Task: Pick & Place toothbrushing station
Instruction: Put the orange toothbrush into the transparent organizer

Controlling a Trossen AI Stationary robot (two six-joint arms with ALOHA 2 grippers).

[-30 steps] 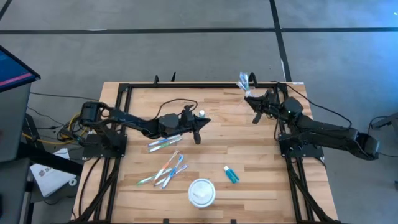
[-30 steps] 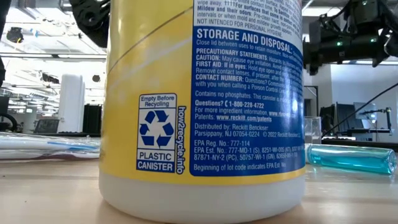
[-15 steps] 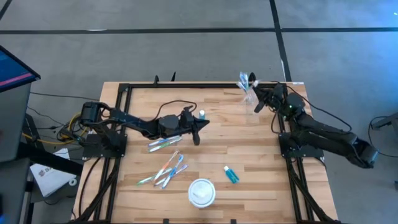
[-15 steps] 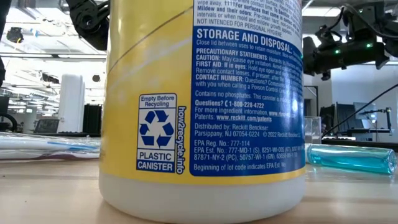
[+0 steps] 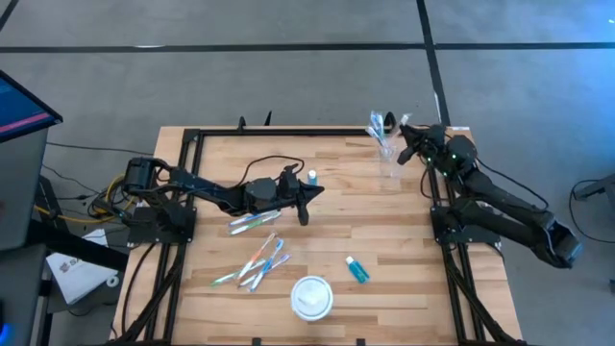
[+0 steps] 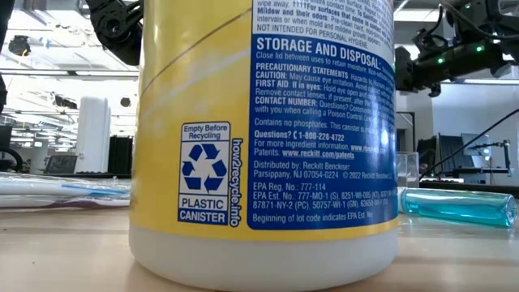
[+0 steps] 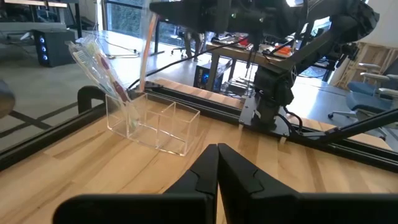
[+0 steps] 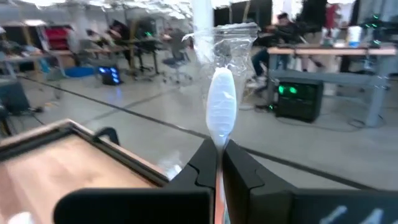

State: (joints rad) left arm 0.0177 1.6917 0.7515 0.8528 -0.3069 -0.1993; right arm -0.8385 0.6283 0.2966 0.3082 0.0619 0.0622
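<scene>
At table's 1 o'clock corner, right gripper (image 5: pixel 405 157) clamped on wrapped toothbrush (image 8: pixel 220 109) over clear holder (image 7: pixel 152 123); light, slippery wrapper, so grip mid-handle. Left gripper (image 5: pixel 306 211) shut, empty, mid-table.

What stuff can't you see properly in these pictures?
- Low view: a big yellow canister fills the picture and hides most of the table behind it.
- High view: the loose toothbrushes are too small to see in fine detail.
- Right wrist view: the wrapped toothbrush in the right gripper shows its head only; its handle is hidden.
</scene>
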